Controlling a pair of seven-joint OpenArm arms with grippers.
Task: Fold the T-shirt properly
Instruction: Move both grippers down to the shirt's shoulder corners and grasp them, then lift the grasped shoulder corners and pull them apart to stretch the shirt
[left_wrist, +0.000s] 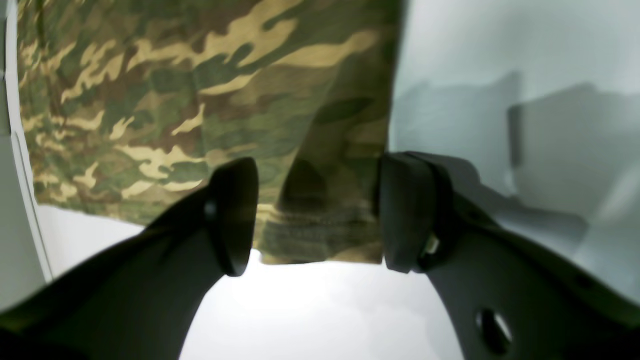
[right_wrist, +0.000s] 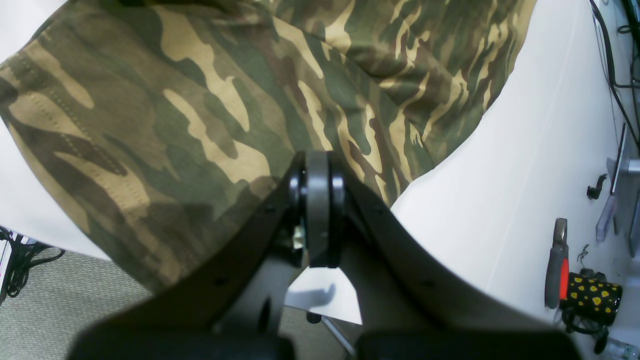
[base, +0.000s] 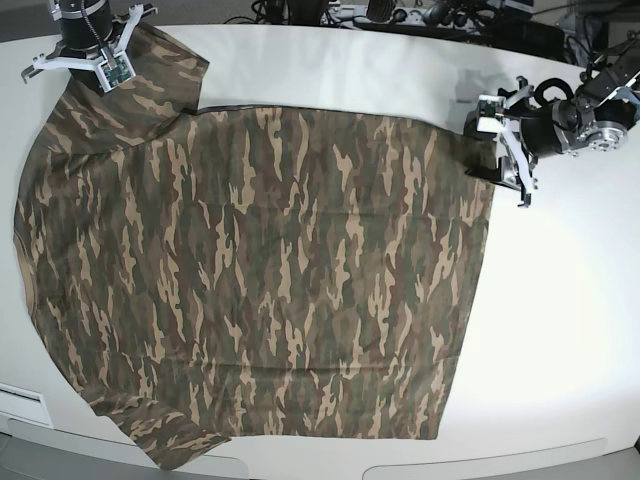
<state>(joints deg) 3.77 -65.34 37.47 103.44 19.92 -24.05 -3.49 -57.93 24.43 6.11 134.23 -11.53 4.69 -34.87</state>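
The camouflage T-shirt lies spread flat on the white table, and fills most of the base view. My left gripper is open. Its two fingers straddle the shirt's hem corner at the shirt's far right edge. My right gripper is shut, with its pads pressed together above the sleeve cloth. It sits at the shirt's far left corner. The neck band and label are not visible.
The sleeve hangs over the table's edge above grey carpet. A black mug with yellow dots and a red-handled tool lie to the right in the right wrist view. Cables and equipment line the far edge.
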